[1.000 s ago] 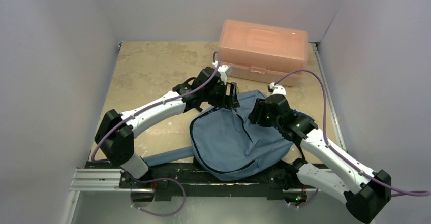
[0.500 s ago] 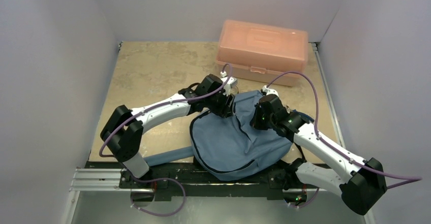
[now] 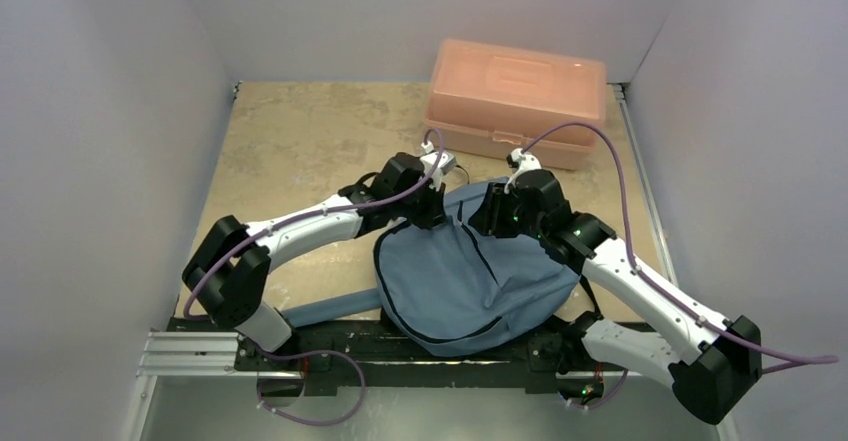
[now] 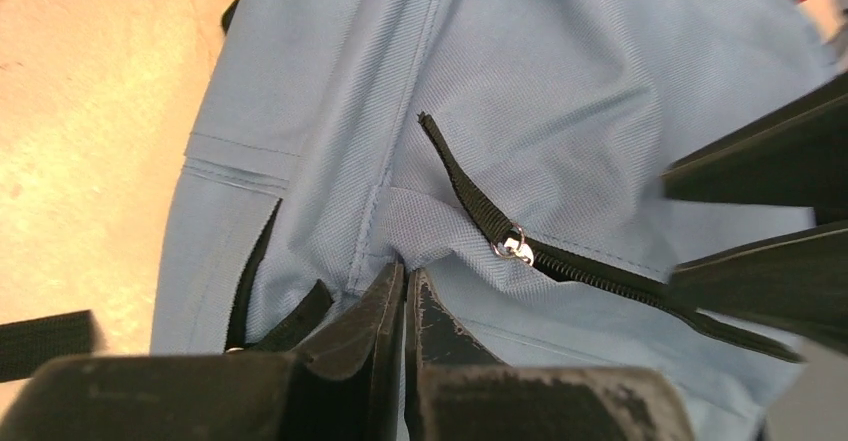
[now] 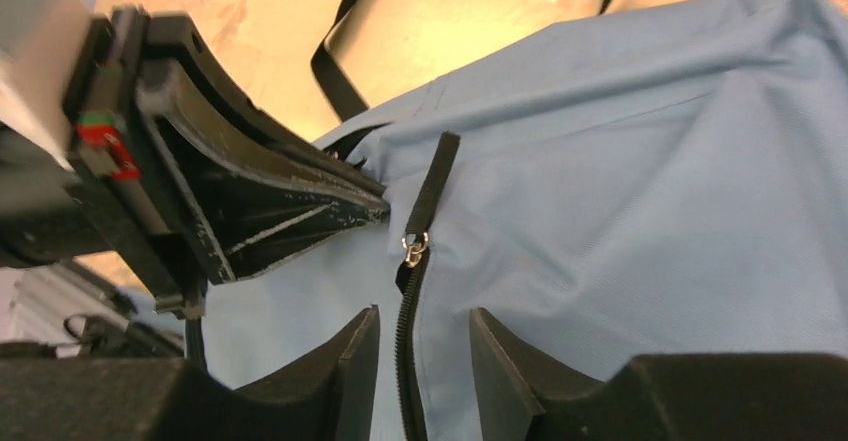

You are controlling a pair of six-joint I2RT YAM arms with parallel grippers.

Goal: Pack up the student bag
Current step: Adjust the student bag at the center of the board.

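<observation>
Tabletop (image 3: 300, 131) with a beige stone pattern lies beneath both pincers. The student bag (image 3: 450, 281), soft blue-grey fabric, lies flat on it directly under both pincers and reaches from them back towards the arm bases. A salmon-pink plastic box (image 3: 515, 101), lid down, stands beyond both pincers at the far edge, apart from the bag.

The left arm (image 3: 310, 223) and the right arm (image 3: 640, 286) converge over the far end of the bag, with their tips near each other.

The left pincer (image 4: 406, 279) has its fingers pressed together on a small raised fold of the bag fabric. This fold sits just beside the closed end of the zipper. The right pincer (image 5: 425, 321) has its fingers spread and grips nothing. The two fingers sit one on each side of the zipper line, and the pictures do not show whether they touch the fabric.

A thin black strap (image 5: 345, 31) loops on the tabletop beyond the right pincer, behind the left pincer's fingers.

The dark zipper (image 5: 404, 361) runs out from between the right pincer's fingers towards the left pincer's tip. Its black fabric pull tab (image 4: 465, 176) lies flat on the bag just ahead of the left pincer, pointing away from it. A small metal ring (image 4: 513, 246) joins the tab to the slider, just right of the left pincer's tip.
</observation>
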